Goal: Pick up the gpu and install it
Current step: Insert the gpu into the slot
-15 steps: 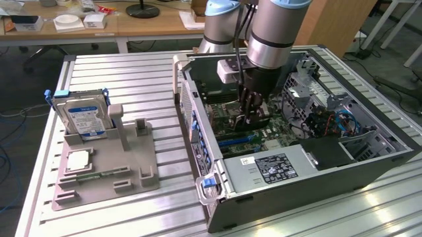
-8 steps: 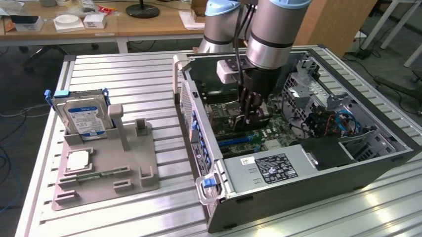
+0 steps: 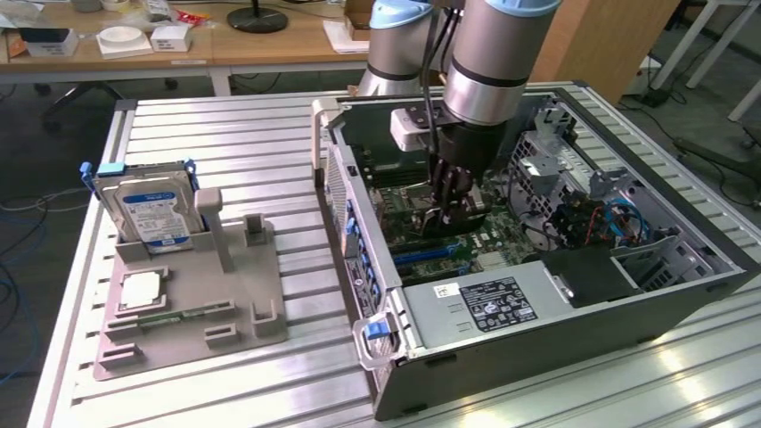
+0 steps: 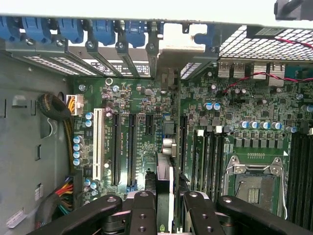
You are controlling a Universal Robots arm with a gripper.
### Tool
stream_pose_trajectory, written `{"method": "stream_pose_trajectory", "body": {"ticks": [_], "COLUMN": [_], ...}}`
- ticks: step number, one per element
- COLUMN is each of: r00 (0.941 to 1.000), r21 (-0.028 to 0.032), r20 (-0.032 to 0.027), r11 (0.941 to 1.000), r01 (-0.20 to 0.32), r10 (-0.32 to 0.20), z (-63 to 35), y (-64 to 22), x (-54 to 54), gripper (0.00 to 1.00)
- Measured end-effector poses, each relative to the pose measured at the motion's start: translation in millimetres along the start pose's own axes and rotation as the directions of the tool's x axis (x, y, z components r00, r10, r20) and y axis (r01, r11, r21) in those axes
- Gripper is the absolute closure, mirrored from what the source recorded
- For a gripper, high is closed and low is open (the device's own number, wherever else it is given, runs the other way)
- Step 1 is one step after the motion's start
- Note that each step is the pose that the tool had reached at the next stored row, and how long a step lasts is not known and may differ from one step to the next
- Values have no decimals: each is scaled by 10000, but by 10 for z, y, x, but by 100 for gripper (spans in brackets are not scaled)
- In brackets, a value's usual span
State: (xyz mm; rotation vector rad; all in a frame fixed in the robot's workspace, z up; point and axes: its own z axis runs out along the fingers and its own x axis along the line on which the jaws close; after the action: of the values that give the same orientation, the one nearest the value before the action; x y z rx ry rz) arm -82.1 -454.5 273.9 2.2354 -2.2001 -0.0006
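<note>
My gripper (image 3: pixel 452 198) reaches straight down into the open computer case (image 3: pixel 666 299). In the wrist view the gpu (image 4: pixel 165 169) shows edge-on as a thin dark card standing upright over the green motherboard (image 4: pixel 230 105). Its silvery bracket (image 4: pixel 168 54) sits against the rear wall of blue slot clips. The gripper (image 4: pixel 166 208) is shut on the card's upper edge, with black fingers (image 4: pixel 143 210) on either side. Whether the card's lower edge sits in a slot is hidden.
Long black expansion slots (image 4: pixel 116 147) and a white slot (image 4: pixel 98 144) lie to one side of the card, the CPU socket (image 4: pixel 254 183) to the other. Outside the case a grey fixture (image 3: pixel 178 303) holds a blue-labelled hard drive (image 3: pixel 149 209) and a CPU chip (image 3: pixel 143 290).
</note>
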Motion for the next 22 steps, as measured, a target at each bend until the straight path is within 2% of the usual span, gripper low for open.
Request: {"method": "stream_pose_trajectory", "body": {"ticks": [22], "r00": [10000], "r21": [-2], "r20": [-4], "r11": [10000], "r01": [0], "r10": [0], "z": [87], "y": [31], "x": [0], "gripper": [73]}}
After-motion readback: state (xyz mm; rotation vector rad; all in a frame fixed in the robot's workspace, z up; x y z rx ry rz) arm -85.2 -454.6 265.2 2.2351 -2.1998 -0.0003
